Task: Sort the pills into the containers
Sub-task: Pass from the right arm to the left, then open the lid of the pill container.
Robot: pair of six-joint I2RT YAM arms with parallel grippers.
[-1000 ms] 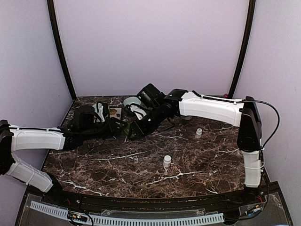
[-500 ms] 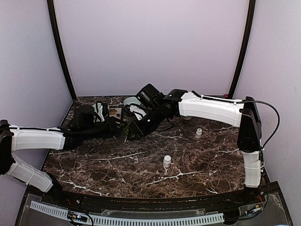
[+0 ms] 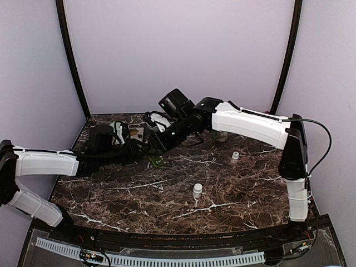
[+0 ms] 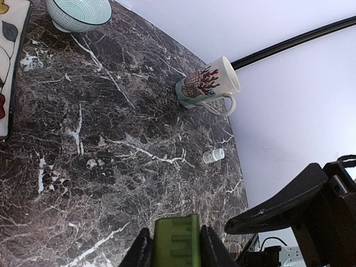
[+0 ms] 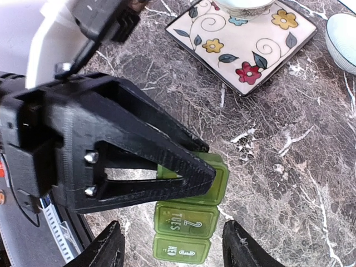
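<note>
L gripper (image 4: 177,250) clamped the green pill box (image 5: 186,222), approx 10 o'clock from the white bottle (image 3: 197,191), R gripper (image 5: 172,253) hung open above it w/ nothing held; L probably needed to hold it level while R pried one lid.

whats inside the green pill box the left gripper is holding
No pills show. Two lids of the green pill box, marked TUES and WED, look shut and hide their contents. The left gripper covers most of the next compartment.
</note>
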